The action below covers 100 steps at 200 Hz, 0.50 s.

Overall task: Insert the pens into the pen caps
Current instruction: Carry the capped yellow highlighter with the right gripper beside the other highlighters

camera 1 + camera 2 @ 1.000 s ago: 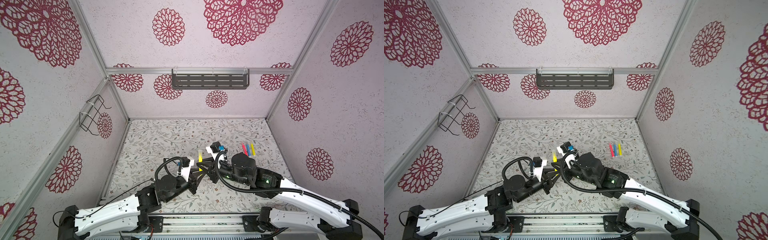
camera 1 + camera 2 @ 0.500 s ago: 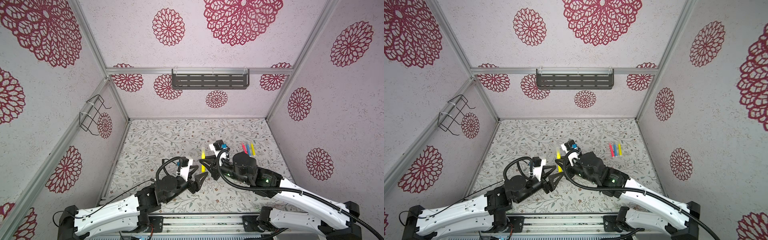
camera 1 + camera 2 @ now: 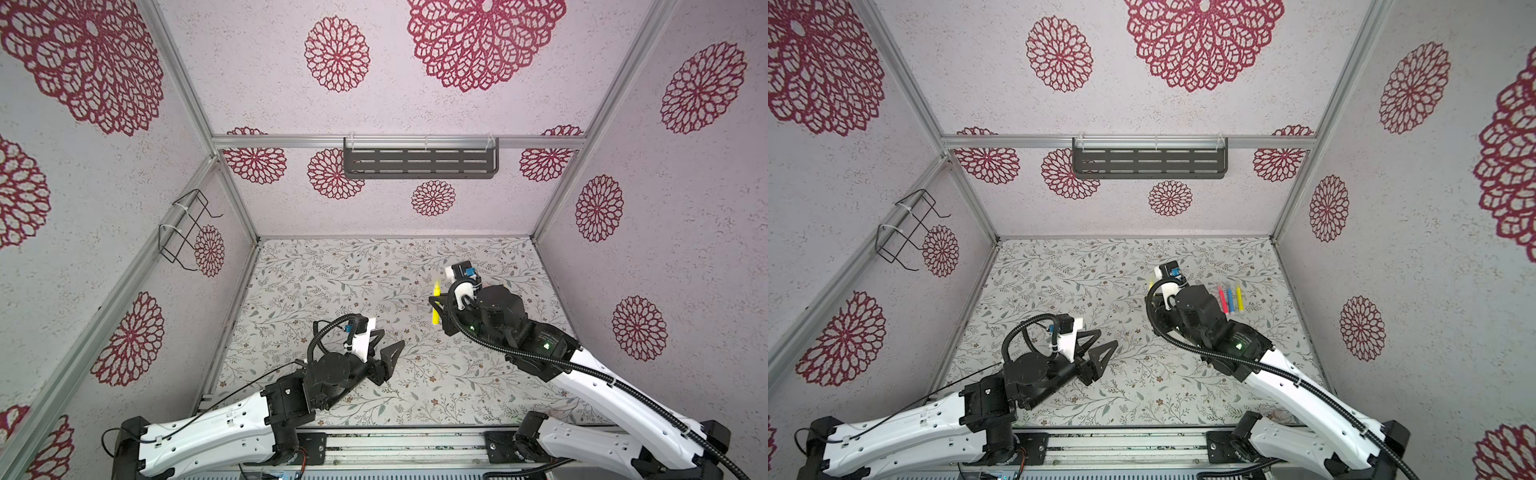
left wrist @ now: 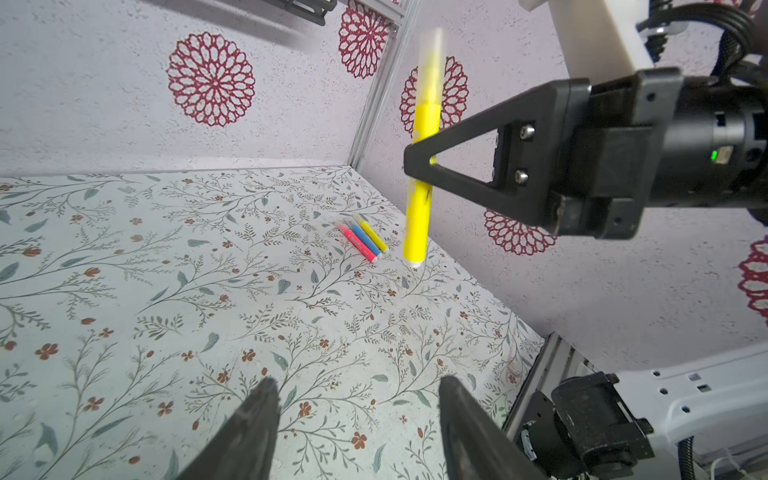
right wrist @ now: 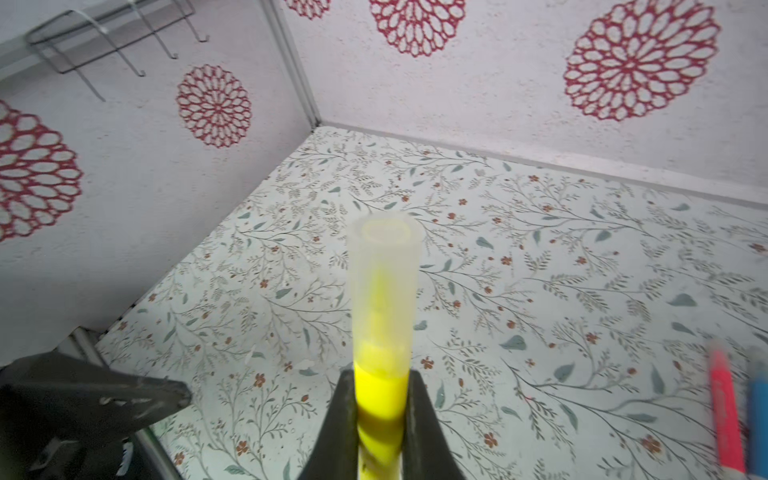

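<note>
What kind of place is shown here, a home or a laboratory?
Probably a robot test cell, not a home: an aluminium frame holds wallpapered panels around a small table, and the left arm and right arm are mounted on a rail at its front.

The right end effector (image 4: pixel 417 166), its black triangular fingers pressed together on a bright yellow plastic pen (image 4: pixel 419 220), holds that pen nearly upright above the floral-printed desk (image 4: pixel 166 291). A frosted translucent cap (image 4: pixel 431 62) sits over the pen's upper end. Beyond it, close to the pale wall with red rosettes (image 4: pixel 212 79), a thin pink pen (image 4: pixel 356 243), a thin blue pen (image 4: pixel 365 239) and a thin yellow pen (image 4: pixel 374 236) lie side by side on the desk, while nearest the camera the left end effector (image 4: pixel 359 390) has its two black fingers spread well apart over the desk.
</note>
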Tool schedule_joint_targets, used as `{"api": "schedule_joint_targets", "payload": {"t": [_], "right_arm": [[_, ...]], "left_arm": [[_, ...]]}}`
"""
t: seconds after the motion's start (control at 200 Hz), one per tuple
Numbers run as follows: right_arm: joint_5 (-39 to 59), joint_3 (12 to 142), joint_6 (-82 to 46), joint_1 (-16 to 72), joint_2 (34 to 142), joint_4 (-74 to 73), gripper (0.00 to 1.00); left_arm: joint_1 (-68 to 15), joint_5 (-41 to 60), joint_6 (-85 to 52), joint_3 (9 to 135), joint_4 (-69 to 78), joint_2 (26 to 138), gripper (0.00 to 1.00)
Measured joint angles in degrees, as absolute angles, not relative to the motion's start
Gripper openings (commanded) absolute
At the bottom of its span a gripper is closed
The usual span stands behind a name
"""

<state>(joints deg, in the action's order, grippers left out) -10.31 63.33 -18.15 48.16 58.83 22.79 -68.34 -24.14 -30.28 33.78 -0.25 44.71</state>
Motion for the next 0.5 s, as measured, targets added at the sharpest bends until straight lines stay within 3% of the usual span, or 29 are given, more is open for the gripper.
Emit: {"api": "schedule_joint_targets", "payload": {"t": [0.5], "right_arm": [[-15.97, 69.58, -13.63, 34.76, 75.42, 35.90, 0.00]], "left_arm": [[-68.34, -26.35, -30.70, 34.61, -3.84, 45.23, 0.62]]}}
